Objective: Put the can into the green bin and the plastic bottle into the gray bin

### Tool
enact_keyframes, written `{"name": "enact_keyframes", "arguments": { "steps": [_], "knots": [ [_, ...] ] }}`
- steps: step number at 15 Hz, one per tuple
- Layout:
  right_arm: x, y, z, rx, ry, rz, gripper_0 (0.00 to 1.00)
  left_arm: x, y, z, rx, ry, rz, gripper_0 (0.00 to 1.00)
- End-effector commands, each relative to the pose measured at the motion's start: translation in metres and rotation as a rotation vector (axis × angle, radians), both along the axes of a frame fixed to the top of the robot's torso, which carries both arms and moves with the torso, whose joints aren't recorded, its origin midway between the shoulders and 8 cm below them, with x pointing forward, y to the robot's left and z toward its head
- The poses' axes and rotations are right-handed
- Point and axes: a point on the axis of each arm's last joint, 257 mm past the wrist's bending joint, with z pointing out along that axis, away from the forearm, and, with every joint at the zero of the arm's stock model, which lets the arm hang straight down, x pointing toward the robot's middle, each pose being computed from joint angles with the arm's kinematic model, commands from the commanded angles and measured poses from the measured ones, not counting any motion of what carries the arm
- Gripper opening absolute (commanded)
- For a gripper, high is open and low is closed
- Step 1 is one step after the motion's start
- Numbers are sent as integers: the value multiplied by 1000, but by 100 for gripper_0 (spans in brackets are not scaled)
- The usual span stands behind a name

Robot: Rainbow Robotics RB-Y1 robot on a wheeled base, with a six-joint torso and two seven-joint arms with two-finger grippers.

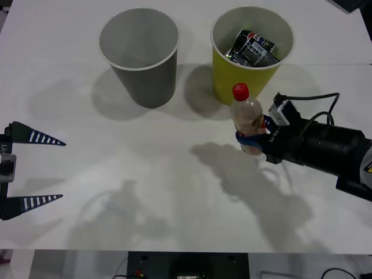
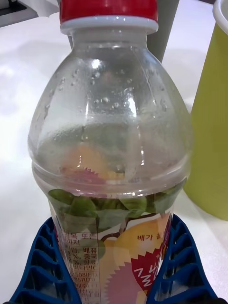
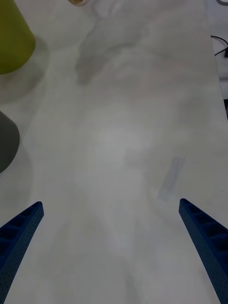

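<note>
Across the middle and lower left of the front view you have bare white bench (image 1: 145, 192). Your left hand (image 1: 35, 168) waits at the left edge, fingers spread wide. Your right hand (image 1: 251, 138), right of centre, pinches the upright plastic bottle (image 1: 247, 116) low on its body, just beside the green bin (image 1: 251, 55). The can (image 1: 253, 47) lies inside that bin. The gray bin (image 1: 139, 55) stands at upper left.

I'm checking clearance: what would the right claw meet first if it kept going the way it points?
Probably the gray bin: the right claw, gripping the bottle, points left past the green bin. Depth is uncertain.
</note>
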Motion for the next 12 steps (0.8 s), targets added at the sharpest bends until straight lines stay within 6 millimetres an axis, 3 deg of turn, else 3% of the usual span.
{"name": "enact_keyframes", "arguments": {
  "steps": [1,6,12],
  "knots": [
    [-3,-15,9,6,95,-23,0,0,0,0,0,0,0,98],
    [-15,-38,32,15,291,-99,0,0,0,0,0,0,0,98],
    [-27,-32,78,-48,341,-73,0,0,0,0,0,0,0,98]
  ]
}}
